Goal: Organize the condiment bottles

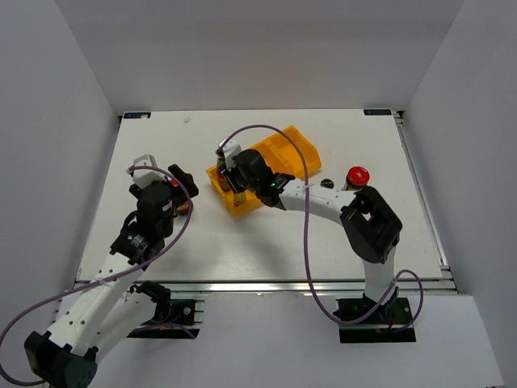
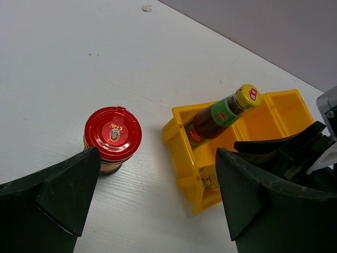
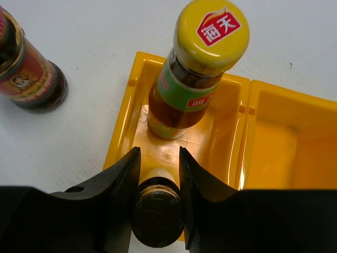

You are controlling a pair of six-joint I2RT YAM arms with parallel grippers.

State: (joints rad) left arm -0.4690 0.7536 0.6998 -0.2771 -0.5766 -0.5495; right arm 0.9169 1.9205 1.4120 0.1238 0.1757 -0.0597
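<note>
Arms seen from above: the right gripper (image 1: 232,174) hangs over one end of the yellow tray (image 1: 295,149), and its jaw state is hidden from here. The left gripper (image 1: 181,187) sits apart from the tray. A red-lidded jar (image 1: 358,175) stands well behind the right jaws, beside that arm's elbow.

Left wrist view: the left gripper (image 2: 158,153) has its jaws spread wide, holding nothing. A second red-lidded jar (image 2: 113,134) stands upright just ahead of them, nearer the left-hand finger (image 2: 58,195). To the right lies the tray (image 2: 179,139), with the yellow-capped bottle (image 2: 226,112) upright in its end compartment.

Right wrist view: the right gripper (image 3: 158,163) is clamped on the dark-lidded jar (image 3: 157,213) at that same compartment; whether the jar touches the floor, I cannot tell. Straight ahead of the jaws stands the yellow-capped bottle (image 3: 197,68). Ahead and to their left, outside the tray (image 3: 274,142), is a red-labelled dark jar (image 3: 29,74).
</note>
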